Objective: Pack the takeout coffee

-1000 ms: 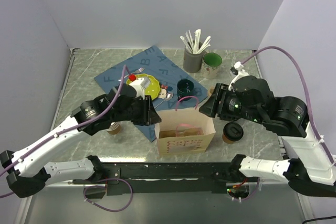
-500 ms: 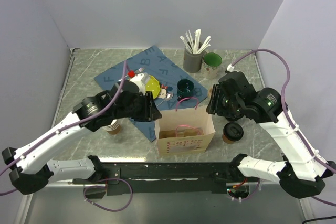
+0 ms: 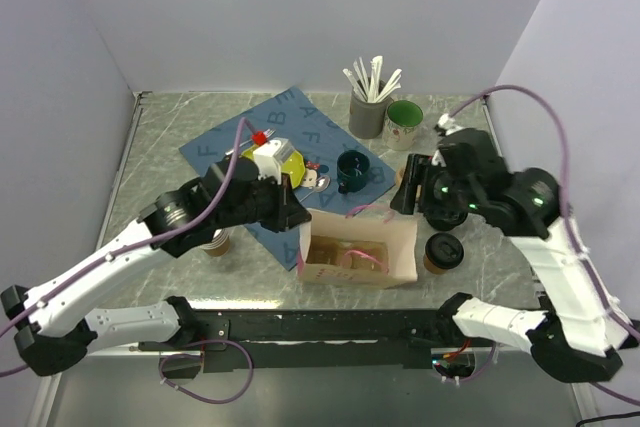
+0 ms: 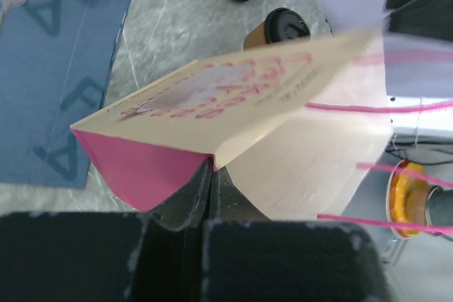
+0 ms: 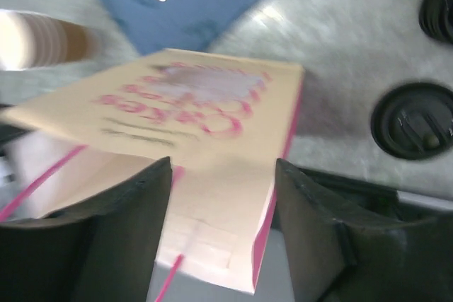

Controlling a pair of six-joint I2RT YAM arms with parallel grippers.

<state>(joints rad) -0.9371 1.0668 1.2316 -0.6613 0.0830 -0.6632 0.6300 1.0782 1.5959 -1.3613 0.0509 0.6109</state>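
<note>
The takeout coffee (image 3: 443,252), a brown cup with a black lid, stands on the table right of the paper bag (image 3: 350,272). In the left wrist view the takeout coffee (image 4: 282,27) shows just past the bag (image 4: 233,97). My left gripper (image 3: 293,215) is shut on the bag's left rim, and its jaws (image 4: 207,171) pinch the paper beside the pink side fold. My right gripper (image 3: 403,197) hangs open over the bag's right end. In the right wrist view that end of the bag (image 5: 191,104) lies between the spread jaws of the right gripper (image 5: 223,203).
A stack of lidless cups (image 3: 215,242) stands under my left arm. On the blue mat (image 3: 250,142) are a yellow plate (image 3: 288,159) and a dark green mug (image 3: 350,169). A grey holder of utensils (image 3: 368,112) and a light green mug (image 3: 404,122) stand at the back.
My left gripper has shut on the bag's left rim. The bag, upright before, now leans with its mouth spread wider and its handle flopped down. My right gripper's jaws have widened.
</note>
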